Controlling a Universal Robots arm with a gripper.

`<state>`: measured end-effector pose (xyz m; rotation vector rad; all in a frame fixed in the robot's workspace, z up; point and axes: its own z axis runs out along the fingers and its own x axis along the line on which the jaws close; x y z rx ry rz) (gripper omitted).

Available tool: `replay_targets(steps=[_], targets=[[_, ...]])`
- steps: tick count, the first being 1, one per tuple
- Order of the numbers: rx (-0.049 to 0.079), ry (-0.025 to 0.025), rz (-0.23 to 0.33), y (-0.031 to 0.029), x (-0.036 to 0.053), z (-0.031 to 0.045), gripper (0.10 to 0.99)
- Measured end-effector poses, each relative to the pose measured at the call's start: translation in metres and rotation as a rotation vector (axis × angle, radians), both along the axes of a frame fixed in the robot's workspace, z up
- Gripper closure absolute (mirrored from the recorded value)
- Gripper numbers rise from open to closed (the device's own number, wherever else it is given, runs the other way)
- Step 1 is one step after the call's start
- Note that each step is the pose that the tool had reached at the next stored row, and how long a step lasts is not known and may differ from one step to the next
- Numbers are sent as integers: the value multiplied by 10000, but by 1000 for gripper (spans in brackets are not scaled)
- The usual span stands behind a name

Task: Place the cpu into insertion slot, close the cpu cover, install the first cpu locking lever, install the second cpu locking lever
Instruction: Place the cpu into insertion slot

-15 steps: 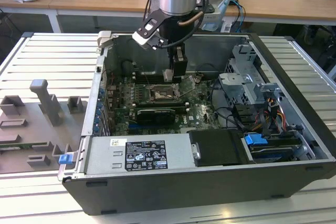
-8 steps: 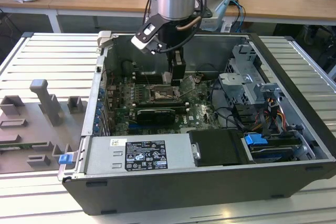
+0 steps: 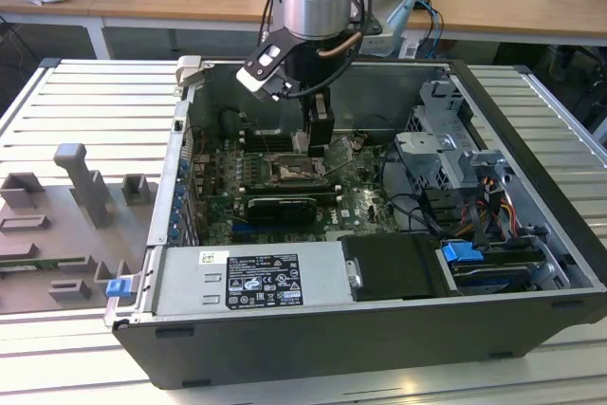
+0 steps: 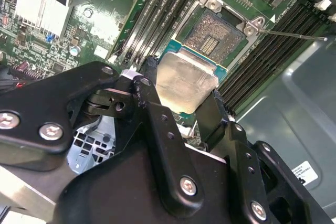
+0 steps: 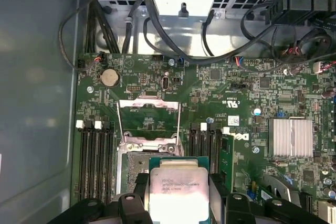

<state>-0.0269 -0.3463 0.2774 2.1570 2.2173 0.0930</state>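
- While the cpu (image 4: 185, 80) is not yet seated, none of the four steps shows as done: the insertion slot (image 4: 215, 35) lies bare, its contact field uncovered.
- Beyond the insertion slot, on the side away from the arm, the cpu cover (image 5: 149, 104) stands swung open. The thin locking levers (image 5: 120, 124) beside it look unlatched, so by my reading the closing and both lever steps are left to do.
- In the exterior view the gripper (image 3: 320, 144) hangs inside the open computer case (image 3: 313, 329), just to the exterior view's right of the insertion slot.
- Both black fingers (image 4: 157, 121) are clenched on opposite edges of the cpu, spread only as wide as the chip, with its silvery face towards the wrist cameras.
- Held so, the cpu overlaps the near rim of the insertion slot in both wrist views, offset rather than squared over it; whether it touches the rim I cannot tell.
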Motion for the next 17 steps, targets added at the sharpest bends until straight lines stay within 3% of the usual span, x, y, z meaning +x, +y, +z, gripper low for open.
replay_targets(steps=[11,17], targets=[[3,10,0,0,-3,-19,549],[1,12,-142,1,-14,-155,549]])
